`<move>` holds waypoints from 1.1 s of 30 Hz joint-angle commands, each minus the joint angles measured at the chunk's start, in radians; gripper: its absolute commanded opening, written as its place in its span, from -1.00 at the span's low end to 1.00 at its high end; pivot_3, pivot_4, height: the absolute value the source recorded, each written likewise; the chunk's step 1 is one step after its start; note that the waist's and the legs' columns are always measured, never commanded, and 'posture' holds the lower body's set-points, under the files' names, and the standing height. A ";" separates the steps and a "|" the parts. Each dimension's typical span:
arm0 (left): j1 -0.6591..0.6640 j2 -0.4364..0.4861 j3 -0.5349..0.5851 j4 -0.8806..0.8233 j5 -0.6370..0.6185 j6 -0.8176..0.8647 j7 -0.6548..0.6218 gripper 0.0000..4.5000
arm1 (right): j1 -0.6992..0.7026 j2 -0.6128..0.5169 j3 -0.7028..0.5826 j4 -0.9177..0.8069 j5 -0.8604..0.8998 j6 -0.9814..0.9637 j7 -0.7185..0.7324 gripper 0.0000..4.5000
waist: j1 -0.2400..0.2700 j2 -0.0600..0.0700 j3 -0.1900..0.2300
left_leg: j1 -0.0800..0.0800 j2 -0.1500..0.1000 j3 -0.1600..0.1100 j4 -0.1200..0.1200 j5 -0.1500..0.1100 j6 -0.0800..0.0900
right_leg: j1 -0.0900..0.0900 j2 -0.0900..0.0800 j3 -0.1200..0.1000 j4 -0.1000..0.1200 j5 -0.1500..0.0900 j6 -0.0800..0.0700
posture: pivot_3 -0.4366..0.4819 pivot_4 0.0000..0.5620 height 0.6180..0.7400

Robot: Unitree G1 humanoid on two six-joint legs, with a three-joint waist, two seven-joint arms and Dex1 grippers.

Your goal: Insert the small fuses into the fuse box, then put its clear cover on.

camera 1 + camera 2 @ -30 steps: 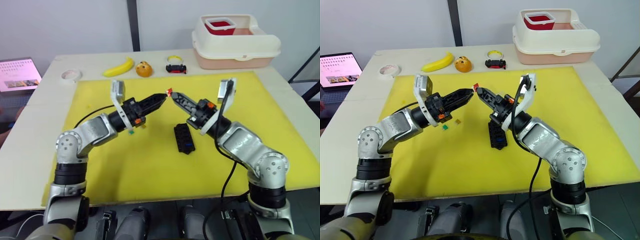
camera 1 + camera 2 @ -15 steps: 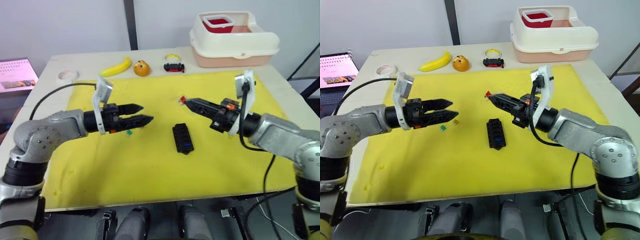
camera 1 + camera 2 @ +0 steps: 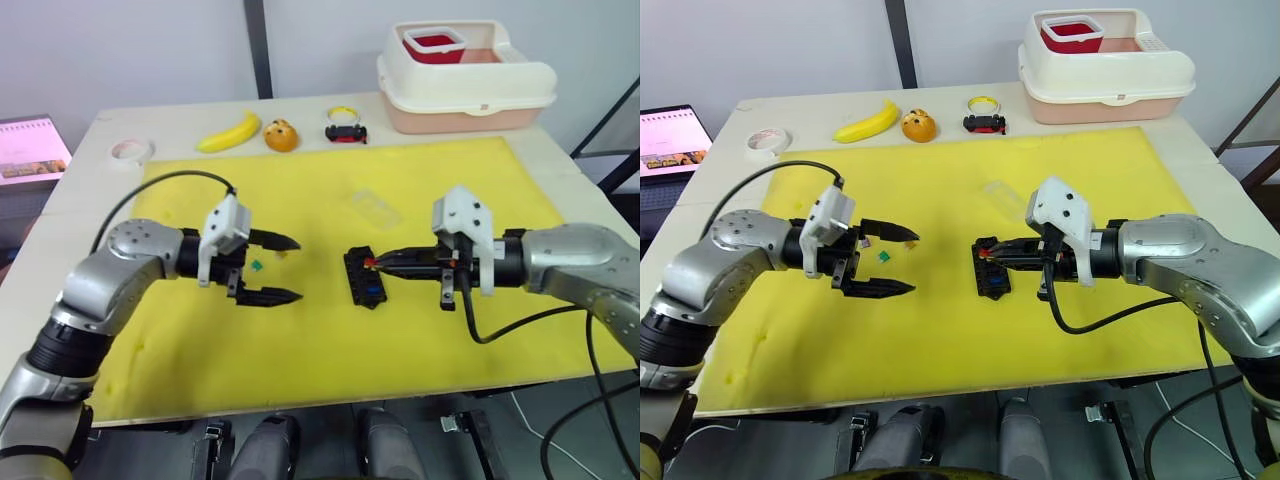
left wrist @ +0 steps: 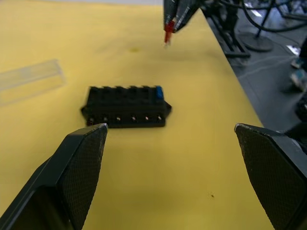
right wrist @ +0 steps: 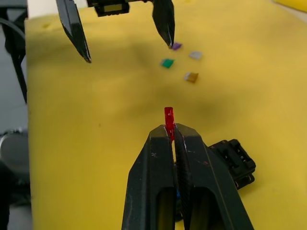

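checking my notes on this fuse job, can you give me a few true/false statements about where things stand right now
1. The right pincer is shut on a red fuse. True.
2. The left pincer holds the green fuse. False: it is open and holds nothing; the green fuse lies on the yellow mat.
3. The clear cover sits on the fuse box. False: it lies on the mat apart from the fuse box.
4. A blue fuse is already seated in the fuse box. True.
5. The banana lies on the yellow mat. False: it lies on the table beyond the mat.
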 commanded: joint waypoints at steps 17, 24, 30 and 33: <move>-0.048 -0.129 -0.035 0.101 0.246 -0.173 -0.013 0.99 | -0.062 0.083 0.079 0.163 -0.368 -0.195 0.240 -1.00 | 0.000 -0.001 0.001 | 0.000 0.000 0.000 0.001 0.002 -0.004 | 0.000 0.000 0.000 0.002 0.000 0.000 | -0.05 -0.47 1.00; -0.059 -0.193 -0.060 0.123 0.303 -0.201 0.006 0.99 | -0.103 0.110 0.142 0.242 -0.491 -0.302 0.335 -1.00 | 0.001 -0.001 0.001 | 0.000 -0.001 0.000 0.002 0.002 -0.004 | 0.000 0.000 0.000 0.003 0.000 0.000 | -0.05 -0.47 1.00; -0.051 -0.218 -0.066 0.113 0.328 -0.202 0.022 0.99 | -0.135 0.143 0.184 0.308 -0.569 -0.390 0.410 -1.00 | -0.002 -0.001 0.001 | 0.000 -0.001 0.000 0.003 0.002 -0.004 | -0.001 0.000 0.000 0.006 0.000 0.000 | -0.05 -0.47 1.00; -0.039 -0.218 -0.073 0.102 0.340 -0.217 0.022 0.99 | -0.145 0.165 0.196 0.341 -0.603 -0.424 0.428 -1.00 | -0.001 -0.001 0.001 | 0.000 -0.001 0.000 0.003 0.003 -0.004 | -0.002 0.000 0.000 0.006 0.000 0.000 | -0.05 -0.47 1.00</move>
